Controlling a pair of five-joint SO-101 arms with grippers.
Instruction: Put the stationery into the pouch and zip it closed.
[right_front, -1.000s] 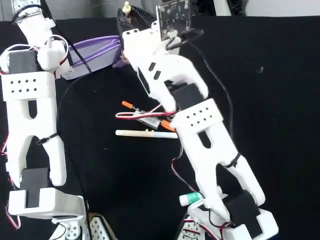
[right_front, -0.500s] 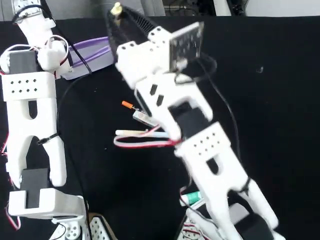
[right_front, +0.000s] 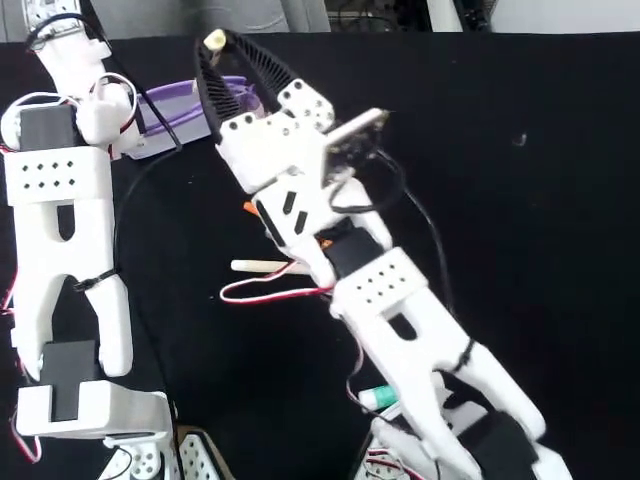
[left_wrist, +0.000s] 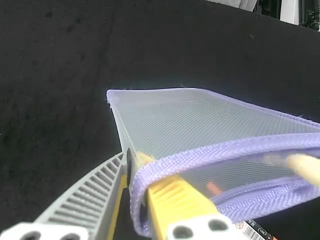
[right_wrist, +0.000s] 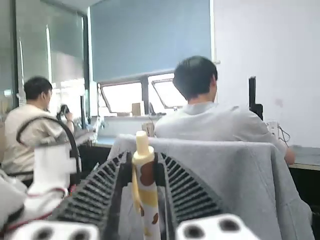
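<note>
Right gripper (right_front: 216, 46): its black ribbed jaws are closed narrowly on a pen, one on each side of the barrel.
Held pen (right_wrist: 144, 187): cream with brown spots, standing upright between the jaws with its pale cap past the fingertips. The high view gives little more than that cap (right_front: 214, 41), while the right wrist view adds the spotted barrel and the grip on it.
Left gripper (left_wrist: 133, 159): clamped on the pouch rim. The yellow finger (left_wrist: 172, 200) lies inside the mouth and the grey ribbed finger (left_wrist: 92, 195) outside the wall.
Pouch (left_wrist: 200, 125): clear mesh with a purple zipper band, its mouth open at the left jaws and its body stretching away from them. In the high view the pouch (right_front: 185, 105) lies just beside the right jaws.
Through the mesh: the left wrist view shows a pale stick (left_wrist: 301, 165) and a small orange piece (left_wrist: 215, 188). I cannot tell whether they are inside the pouch or behind it.
Loose stationery: a pale pen (right_front: 258, 266) and an orange-tipped pen (right_front: 252, 209) lie on the black table (right_front: 520, 200), well back from the right jaws beside that arm. The orange-tipped one is partly hidden.
Green-capped item (right_front: 378, 397): at the right arm's base, well apart from both jaws.
</note>
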